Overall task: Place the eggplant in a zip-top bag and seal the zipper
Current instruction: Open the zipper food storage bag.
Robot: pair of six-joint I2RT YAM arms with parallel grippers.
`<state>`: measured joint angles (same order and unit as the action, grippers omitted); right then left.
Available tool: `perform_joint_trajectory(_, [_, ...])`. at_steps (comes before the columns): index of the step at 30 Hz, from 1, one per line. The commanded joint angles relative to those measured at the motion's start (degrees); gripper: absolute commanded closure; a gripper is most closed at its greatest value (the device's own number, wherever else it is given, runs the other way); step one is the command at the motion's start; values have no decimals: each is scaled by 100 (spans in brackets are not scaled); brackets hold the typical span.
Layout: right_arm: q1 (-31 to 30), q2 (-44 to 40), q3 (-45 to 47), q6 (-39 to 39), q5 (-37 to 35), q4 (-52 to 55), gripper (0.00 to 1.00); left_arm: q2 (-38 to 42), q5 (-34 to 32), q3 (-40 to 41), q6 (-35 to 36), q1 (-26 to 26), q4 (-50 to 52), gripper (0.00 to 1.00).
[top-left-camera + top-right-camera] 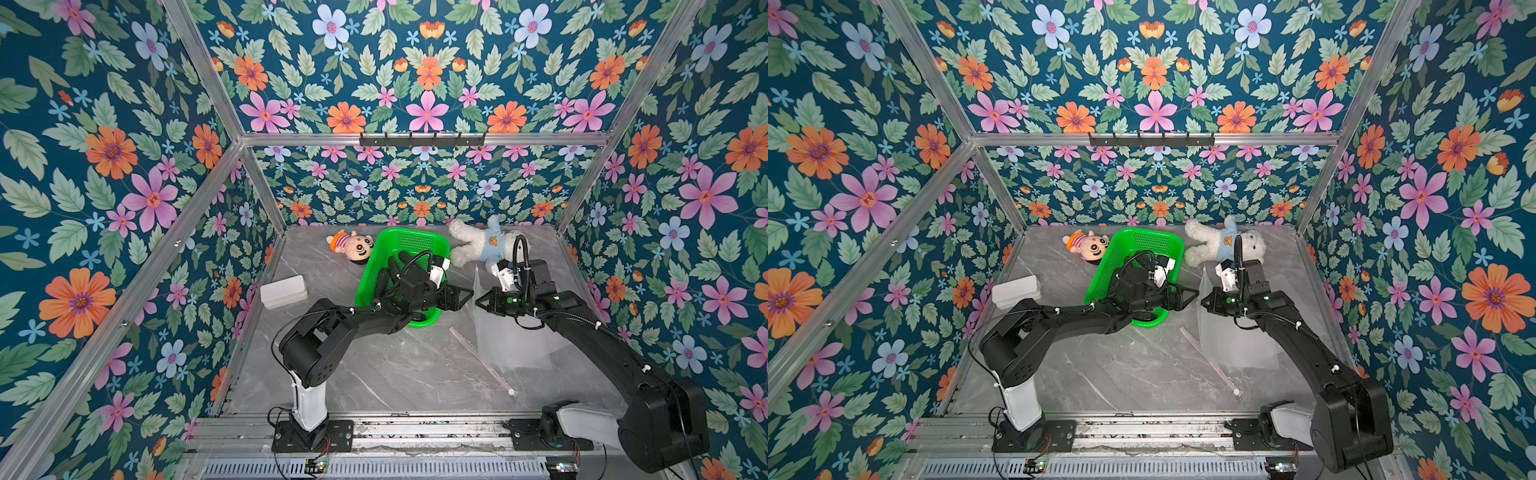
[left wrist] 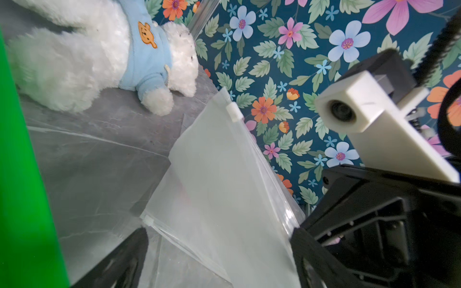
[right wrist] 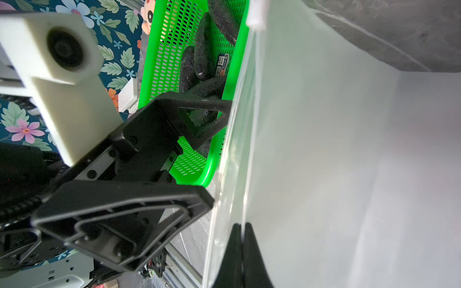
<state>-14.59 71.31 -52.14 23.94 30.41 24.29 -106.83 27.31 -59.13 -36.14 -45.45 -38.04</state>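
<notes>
Right pincer (image 3: 241, 245), lower centre, is clamped on the bag (image 3: 324, 149), which looks thin, floppy and slippery. Left pincer (image 3: 220, 153) gapes. The stiffer zipper (image 2: 262, 162) seems the best hold.

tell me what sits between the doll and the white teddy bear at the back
The green basket: its far end lies between the doll and the teddy bear, clear in both top views.

Zip-top bag (image 2: 219, 179) was thin translucent plastic, smooth, glossy along the creases. Basket (image 3: 174, 37) was glossy green perforated plastic. Eggplants (image 3: 202, 57) looked dark, matt, slightly rough. Table (image 1: 374, 374) was smooth grey marble-look with a faint sheen. Bear (image 2: 74, 62) was fluffy white plush with a blue cloth shirt. Frame rail (image 1: 291, 139) was brushed metal.
</notes>
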Motion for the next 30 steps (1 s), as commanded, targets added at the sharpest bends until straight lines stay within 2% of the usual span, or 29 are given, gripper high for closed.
perform_joint_trajectory(1, [-86,0,-40,-123,-228,115,100,-73,152,-98,-120,-43,-152,8])
perform_joint_trajectory(10, [-183,32,-110,-259,-682,271,100,-259,209,-353,-128,-105,48,15])
perform_joint_trajectory(19, [-175,-149,-232,-351,-1049,390,100,-483,296,-582,51,-130,716,36])
perform_joint_trajectory(30, [-246,-121,-297,-274,-1147,320,100,-608,448,-1211,421,-305,1633,34])
